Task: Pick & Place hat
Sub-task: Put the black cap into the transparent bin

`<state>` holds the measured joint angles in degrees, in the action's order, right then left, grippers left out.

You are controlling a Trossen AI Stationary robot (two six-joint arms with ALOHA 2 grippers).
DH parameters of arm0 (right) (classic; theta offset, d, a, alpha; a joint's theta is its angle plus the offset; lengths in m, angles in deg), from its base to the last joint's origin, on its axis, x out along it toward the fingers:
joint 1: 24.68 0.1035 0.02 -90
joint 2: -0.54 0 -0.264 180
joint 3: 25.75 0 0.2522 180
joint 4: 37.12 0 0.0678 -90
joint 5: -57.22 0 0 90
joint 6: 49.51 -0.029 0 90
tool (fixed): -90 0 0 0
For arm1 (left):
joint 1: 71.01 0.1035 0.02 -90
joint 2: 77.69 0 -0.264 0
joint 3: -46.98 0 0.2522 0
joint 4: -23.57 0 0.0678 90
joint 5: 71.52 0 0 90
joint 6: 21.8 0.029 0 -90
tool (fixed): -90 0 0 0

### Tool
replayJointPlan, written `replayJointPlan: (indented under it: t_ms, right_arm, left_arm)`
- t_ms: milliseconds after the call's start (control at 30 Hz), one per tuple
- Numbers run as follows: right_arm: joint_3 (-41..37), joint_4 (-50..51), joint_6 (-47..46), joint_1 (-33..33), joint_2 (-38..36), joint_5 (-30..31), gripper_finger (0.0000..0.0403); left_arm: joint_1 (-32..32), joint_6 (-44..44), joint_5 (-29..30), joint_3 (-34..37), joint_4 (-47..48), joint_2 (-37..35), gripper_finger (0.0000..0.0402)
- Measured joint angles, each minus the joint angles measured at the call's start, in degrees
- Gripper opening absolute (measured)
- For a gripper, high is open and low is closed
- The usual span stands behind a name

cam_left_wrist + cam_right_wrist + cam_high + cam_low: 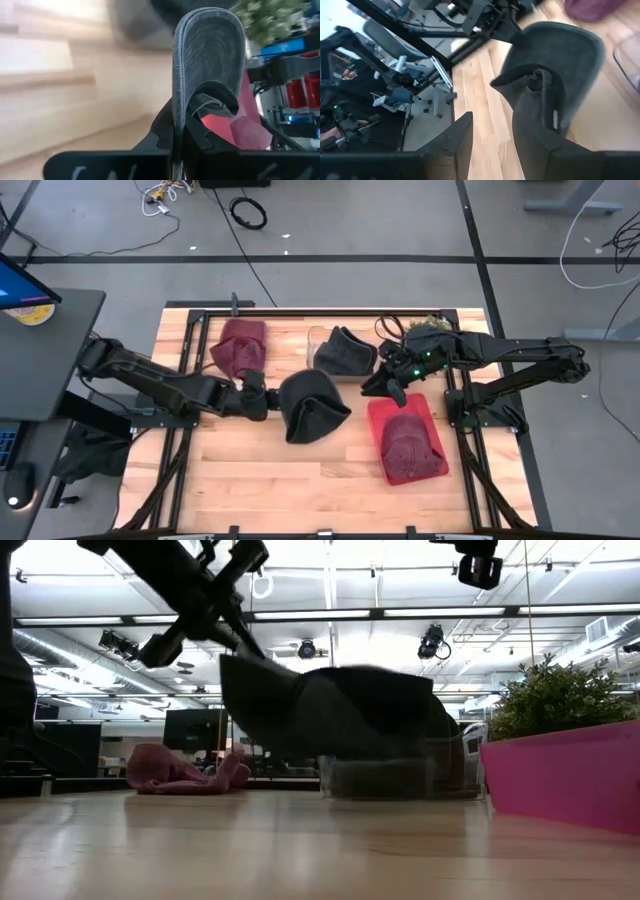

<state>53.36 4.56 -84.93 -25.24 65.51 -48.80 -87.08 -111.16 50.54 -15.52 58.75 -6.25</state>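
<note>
High view: left gripper at worktop centre, jaws clamped on the edge of a dark hat, which sits mid-worktop, between the maroon hat at the back left and the red bin on the right. Red bin holds another maroon hat. Clear bin at the back holds a 2nd dark hat. Right gripper hovers between clear bin and red bin, just right of the held hat, not touching it; jaws apart, empty.

Low view: dark hat hangs off the worktop, gripped by left gripper at its upper left. Maroon hat lies behind, clear bin behind the hat, red bin at right, plant behind it.

Left wrist view: jaws closed on the hat brim; red bin beyond.

Right wrist view: fingers spread, nothing between; dark hat ahead, held by the left arm.
</note>
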Motion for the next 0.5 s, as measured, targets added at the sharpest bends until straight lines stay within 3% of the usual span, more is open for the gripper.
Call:
replayJointPlan:
  t_ms: [167, 500]
  right_arm:
    - [0.0, -2.4, -1.9, 0.0, 0.0, 0.1, 0.0139]
    - [0.0, -12.8, -13.1, 0.0, 0.0, 5.3, 0.0139]
  left_arm:
    - [0.8, 6.4, 3.9, -3.4, -0.1, -1.5, 0.0011]
    - [0.8, 30.3, 22.9, -13.5, 0.2, -1.7, 0.0011]
